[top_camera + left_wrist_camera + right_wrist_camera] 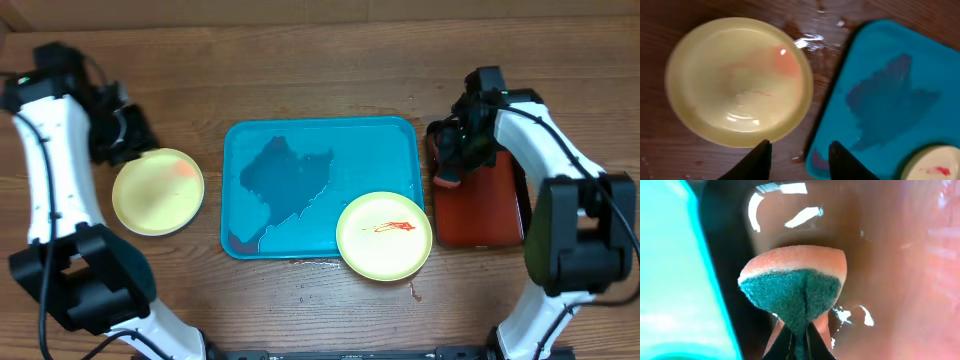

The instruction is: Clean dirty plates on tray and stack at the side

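Observation:
The teal tray (390, 150) lies mid-table with a dark wet patch on it. A pale yellow-green plate (158, 191) with a faint pink smear sits on the table left of the tray; it fills the left half of the left wrist view (739, 80). A second yellow-green plate (384, 236) with a red sauce smear rests over the tray's front right corner. No white plate shows. My left gripper (133, 148) is open and empty at the left plate's far edge, fingers apart (799, 160). My right gripper (447, 178) is shut on a green and orange sponge (792, 287).
A dark red tray (480, 205) lies right of the teal tray, and the sponge hangs over its wet left part (900, 270). Wet spots and red specks mark the wood between the left plate and the teal tray (810, 42).

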